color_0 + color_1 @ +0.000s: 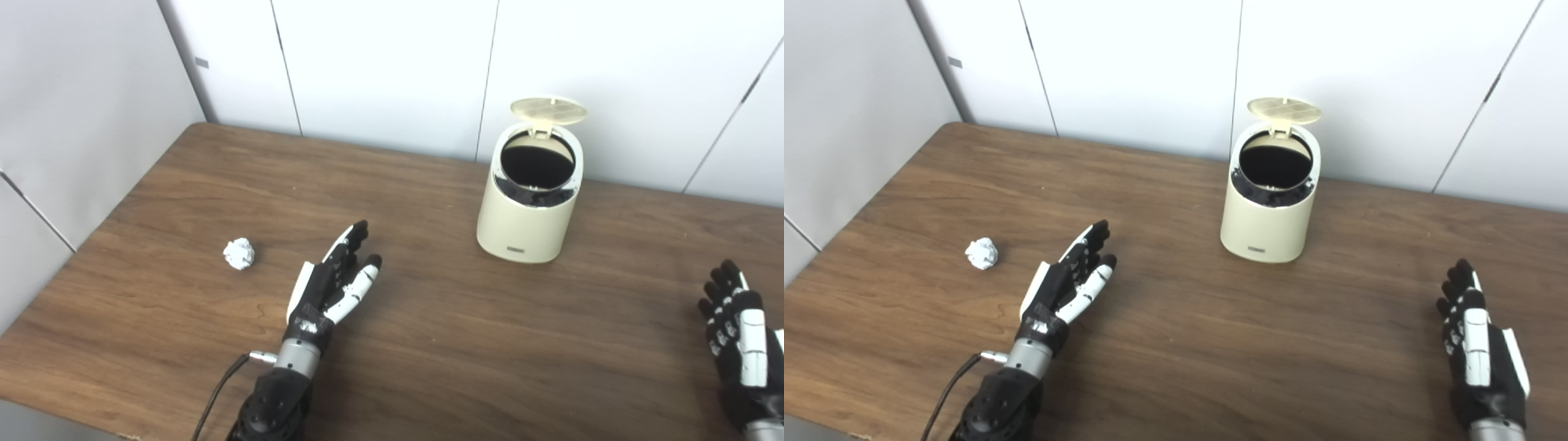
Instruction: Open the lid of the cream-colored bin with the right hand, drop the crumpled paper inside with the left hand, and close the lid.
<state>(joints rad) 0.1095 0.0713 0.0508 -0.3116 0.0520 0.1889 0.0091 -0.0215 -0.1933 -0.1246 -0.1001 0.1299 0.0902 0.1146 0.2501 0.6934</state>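
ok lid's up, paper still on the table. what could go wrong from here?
1. The crumpled paper is small and light, lying left of the open left hand; a sideways reach could nudge it away instead of grasping it.
2. The lid stands upright with nothing holding it; the right hand is far off, so it may drop before the paper reaches the bin.

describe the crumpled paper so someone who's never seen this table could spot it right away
On the brown wooden table, look toward its left side, far from the cream bin at the back. The paper is a small white wad lying alone, left of the left robot hand, the only white thing on the wood.
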